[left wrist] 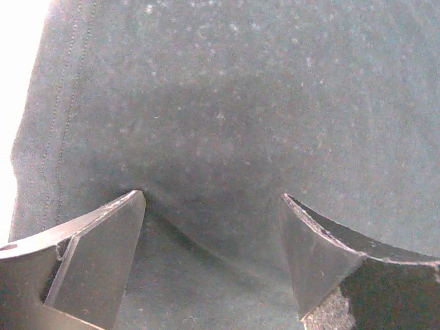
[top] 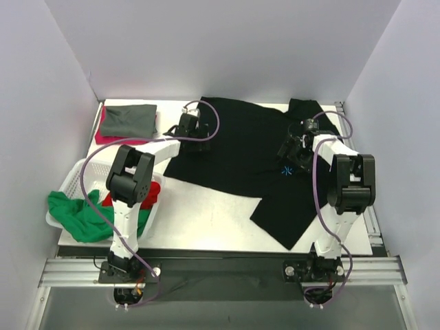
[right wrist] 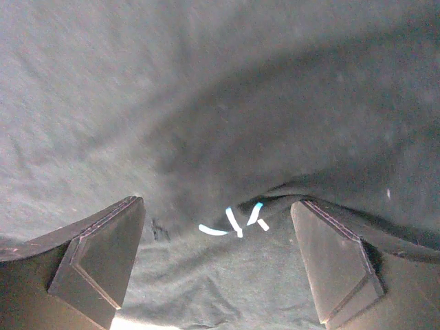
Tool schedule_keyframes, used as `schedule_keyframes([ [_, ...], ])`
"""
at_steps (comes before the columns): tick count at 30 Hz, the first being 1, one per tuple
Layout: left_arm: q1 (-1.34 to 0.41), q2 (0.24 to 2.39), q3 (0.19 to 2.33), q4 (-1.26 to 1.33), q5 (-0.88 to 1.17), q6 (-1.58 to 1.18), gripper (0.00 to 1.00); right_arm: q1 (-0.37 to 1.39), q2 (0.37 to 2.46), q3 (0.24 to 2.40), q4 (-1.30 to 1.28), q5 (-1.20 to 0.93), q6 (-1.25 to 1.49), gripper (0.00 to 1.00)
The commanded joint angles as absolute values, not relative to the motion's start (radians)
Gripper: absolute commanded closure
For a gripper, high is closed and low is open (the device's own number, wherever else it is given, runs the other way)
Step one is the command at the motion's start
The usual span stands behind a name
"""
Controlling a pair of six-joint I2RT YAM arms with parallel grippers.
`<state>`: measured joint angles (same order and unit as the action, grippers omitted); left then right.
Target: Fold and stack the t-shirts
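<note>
- The black t-shirt [top: 234, 151] lies spread over the surface [top: 220, 223], with one part reaching toward the near right edge.
- The left tool [left wrist: 213, 206] is released, its jaws wide and its tips at the cloth on the shirt's far-left part, beside a stitched hem.
- The right tool [right wrist: 216, 206] is released too, and a light-blue starburst print [right wrist: 234, 221] sits between its jaws on a rumpled fold.
- A grey-green t-shirt [top: 129, 118] lies folded on a pink-red t-shirt [top: 103, 134] at the far-left corner.
- A green t-shirt [top: 79, 213] and a red t-shirt [top: 148, 199] spill from the basket [top: 72, 180].

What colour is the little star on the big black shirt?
Light blue. The star shows best in the right wrist view.
</note>
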<state>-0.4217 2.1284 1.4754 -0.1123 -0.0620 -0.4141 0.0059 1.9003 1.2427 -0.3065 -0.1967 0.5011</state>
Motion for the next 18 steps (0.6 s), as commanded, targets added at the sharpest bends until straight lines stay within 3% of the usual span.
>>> schedule_keyframes([
  [1, -0.403, 2.180, 1.555, -0.176, -0.038, -0.373, 0.11, -0.021, 1.980, 1.291, -0.328, -0.230, 0.483, 0.07],
  [9, -0.408, 2.119, 1.545, -0.143, -0.032, -0.351, 0.11, -0.025, 1.964, 1.301, -0.347, -0.201, 0.479, 0.08],
  [18, -0.426, 1.813, 1.249, -0.103, -0.389, -0.374, 0.10, -0.020, 1.812, 1.164, -0.336, -0.163, 0.469, 0.08],
])
